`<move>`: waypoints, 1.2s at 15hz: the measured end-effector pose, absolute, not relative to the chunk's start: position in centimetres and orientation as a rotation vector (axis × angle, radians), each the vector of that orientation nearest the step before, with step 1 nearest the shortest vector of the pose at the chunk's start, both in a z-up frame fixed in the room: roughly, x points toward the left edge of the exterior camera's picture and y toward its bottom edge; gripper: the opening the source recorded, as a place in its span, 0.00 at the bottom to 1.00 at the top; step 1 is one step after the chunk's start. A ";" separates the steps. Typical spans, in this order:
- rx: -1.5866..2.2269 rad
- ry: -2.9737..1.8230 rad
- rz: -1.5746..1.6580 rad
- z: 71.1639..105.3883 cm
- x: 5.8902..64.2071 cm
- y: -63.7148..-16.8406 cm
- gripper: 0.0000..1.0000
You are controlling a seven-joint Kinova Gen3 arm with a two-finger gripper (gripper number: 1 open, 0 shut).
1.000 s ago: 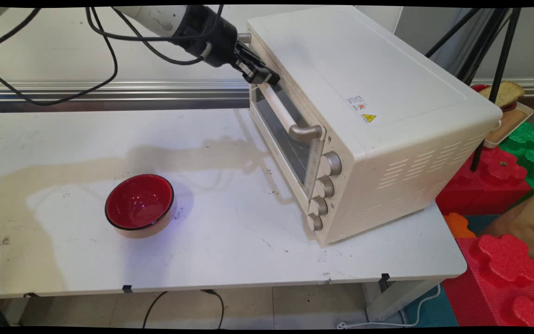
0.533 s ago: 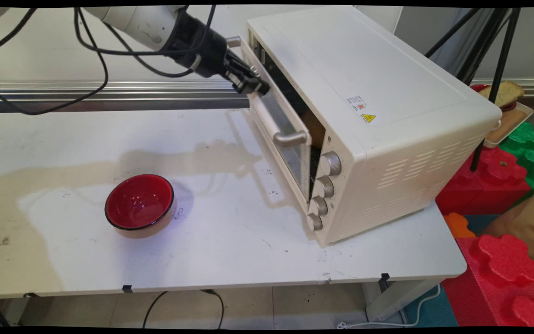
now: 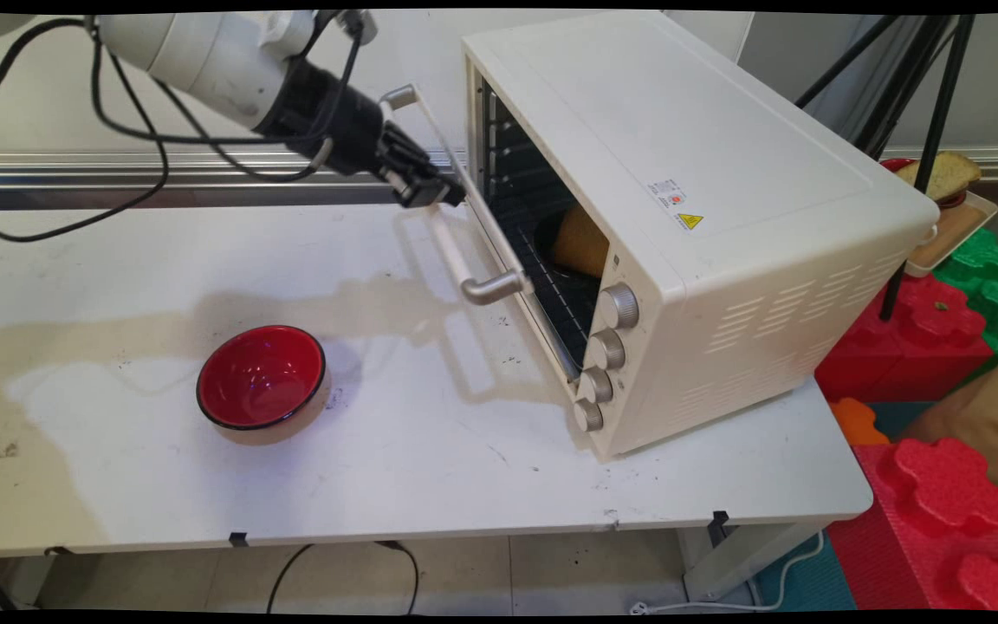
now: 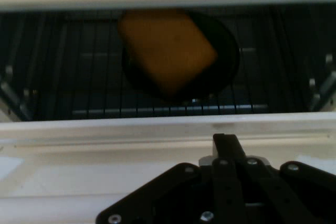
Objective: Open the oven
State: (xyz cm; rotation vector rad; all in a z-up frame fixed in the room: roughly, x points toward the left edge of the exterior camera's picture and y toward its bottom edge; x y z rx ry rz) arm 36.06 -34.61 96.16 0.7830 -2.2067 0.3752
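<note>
A matt white metal-looking oven [image 3: 724,173] with brushed metal knobs [image 3: 618,305], a dark wire rack [image 4: 63,77] inside, a glossy red bowl [image 3: 261,378], and a scuffed, stained matt white table [image 3: 430,468]

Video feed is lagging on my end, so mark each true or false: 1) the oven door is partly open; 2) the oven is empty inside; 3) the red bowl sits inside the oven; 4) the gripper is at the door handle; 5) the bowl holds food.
1) True: the oven door hangs partly open from the toaster oven.
2) False: a brown piece of bread lies on a dark plate on the rack.
3) False: the red bowl stands on the table, left of the oven.
4) True: the gripper is at the door handle.
5) False: the bowl looks empty.
</note>
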 end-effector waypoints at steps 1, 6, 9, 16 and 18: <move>0.783 -2.216 0.374 95.7 36.6 -34.1 0.00; 0.779 -2.253 0.362 94.0 38.2 -32.2 0.00; 0.775 -2.273 0.355 93.1 38.9 -31.2 0.00; 0.764 -2.316 0.342 90.6 40.7 -29.0 0.00; 0.760 -2.328 0.338 89.8 41.1 -28.5 0.00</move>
